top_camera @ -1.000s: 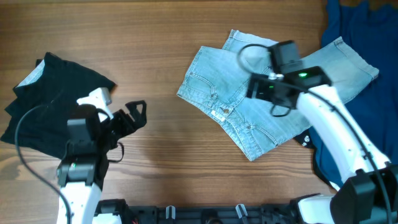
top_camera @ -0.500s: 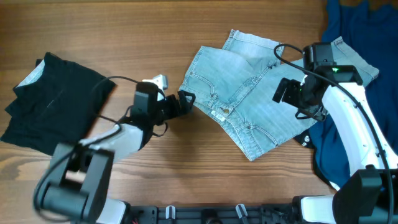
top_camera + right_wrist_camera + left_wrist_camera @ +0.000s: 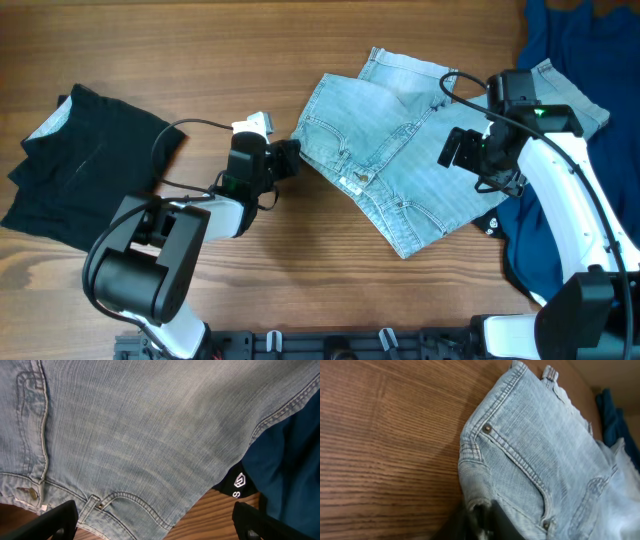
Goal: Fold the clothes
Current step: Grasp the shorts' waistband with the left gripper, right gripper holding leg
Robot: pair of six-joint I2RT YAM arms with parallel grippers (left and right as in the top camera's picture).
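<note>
Overhead top-down, wrist views close on shorts (image 3: 400,170)

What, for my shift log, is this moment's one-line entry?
left fingers: at shorts waistband corner, grip unclear | right fingers: open above shorts

The left gripper (image 3: 480,519) is blurred and cut off below.

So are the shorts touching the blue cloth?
Touching. The overhead view shows one leg of the shorts lying over the blue cloth; the right wrist view shows the hem overlapping it.
</note>
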